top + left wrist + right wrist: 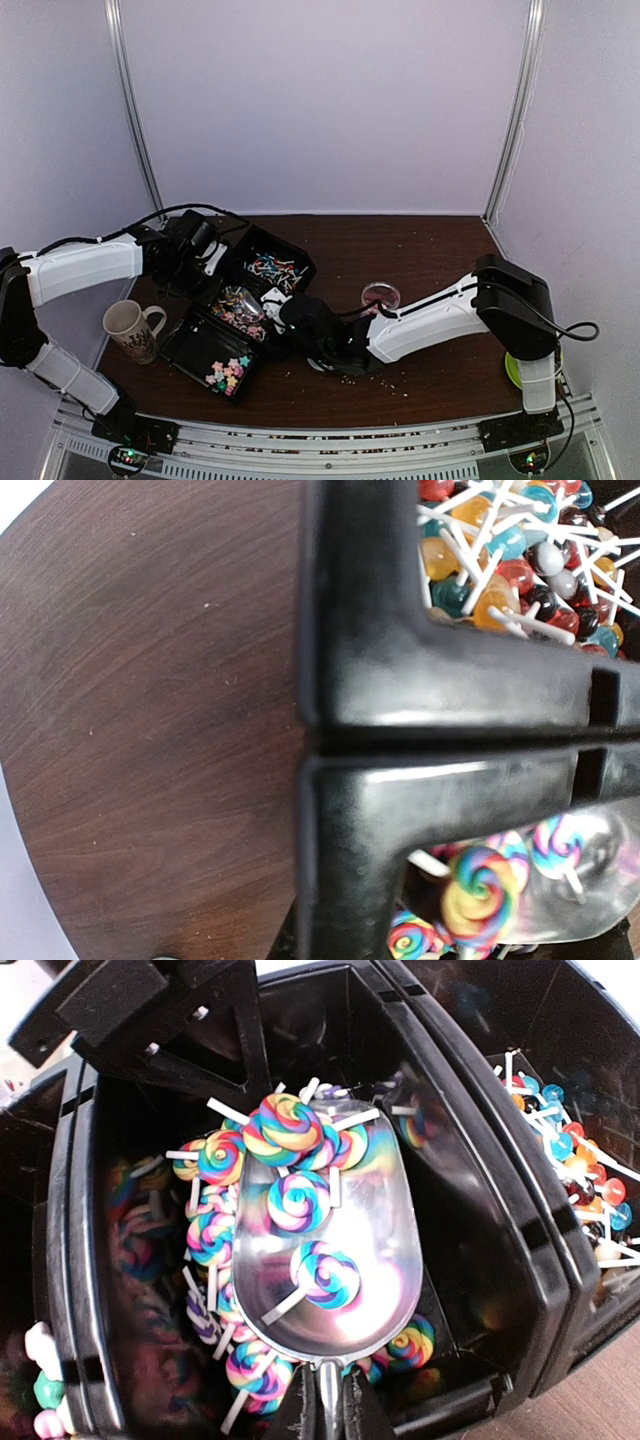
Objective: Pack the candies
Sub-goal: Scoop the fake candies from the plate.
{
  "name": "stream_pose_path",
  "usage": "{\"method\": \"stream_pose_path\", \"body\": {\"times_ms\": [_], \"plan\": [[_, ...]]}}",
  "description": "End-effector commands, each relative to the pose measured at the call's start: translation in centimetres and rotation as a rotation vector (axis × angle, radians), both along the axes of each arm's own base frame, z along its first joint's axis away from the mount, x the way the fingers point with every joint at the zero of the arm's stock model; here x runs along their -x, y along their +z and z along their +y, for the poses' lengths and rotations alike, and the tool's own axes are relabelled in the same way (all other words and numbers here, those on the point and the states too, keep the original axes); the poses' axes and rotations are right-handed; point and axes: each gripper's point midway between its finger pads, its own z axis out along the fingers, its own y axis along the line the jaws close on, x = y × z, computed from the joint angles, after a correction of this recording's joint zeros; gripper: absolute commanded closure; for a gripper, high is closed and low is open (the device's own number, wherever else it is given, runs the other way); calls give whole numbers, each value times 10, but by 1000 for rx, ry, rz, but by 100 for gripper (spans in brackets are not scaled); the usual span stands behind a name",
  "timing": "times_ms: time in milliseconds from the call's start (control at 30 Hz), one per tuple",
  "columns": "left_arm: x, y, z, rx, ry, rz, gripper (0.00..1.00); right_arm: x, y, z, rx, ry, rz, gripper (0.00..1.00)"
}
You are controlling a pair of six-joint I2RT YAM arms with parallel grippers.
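A black three-part tray (300, 262) lies left of centre. Its far part holds round lollipops (272, 268), its middle part swirl lollipops (238, 306), and its near part star-shaped candies (228, 373), which also show in the right wrist view (40, 1385). My right gripper (328, 1410) is shut on the handle of a metal scoop (390, 1230). The scoop lies in the middle part with a few swirl lollipops (300, 1200) in its bowl. My left gripper (207, 268) is at the tray's left rim (400, 680). Its fingers (220, 1050) straddle that wall.
A patterned mug (132, 330) stands at the left, near the tray. A small glass dish (380, 294) with pink contents sits right of the tray. A green object (514, 372) lies by the right arm's base. Pale crumbs (390, 385) dot the brown table.
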Motion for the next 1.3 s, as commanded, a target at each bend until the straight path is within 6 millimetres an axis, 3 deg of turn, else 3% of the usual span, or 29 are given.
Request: {"method": "stream_pose_path", "body": {"times_ms": [0,467,900,1067,1267], "plan": [[-29,61,-22,176,34,-162,100,-17,-29,-36,87,-78,4,100],[-33,53,-15,171,67,-127,100,-1,1,-51,0,7,-79,100],[-33,49,-15,160,70,-105,100,16,48,-78,9,59,-116,100],[-32,45,-16,158,67,-86,100,23,76,-98,27,65,-132,100],[-32,46,-18,167,58,-84,100,22,104,-138,43,25,-127,100]]}}
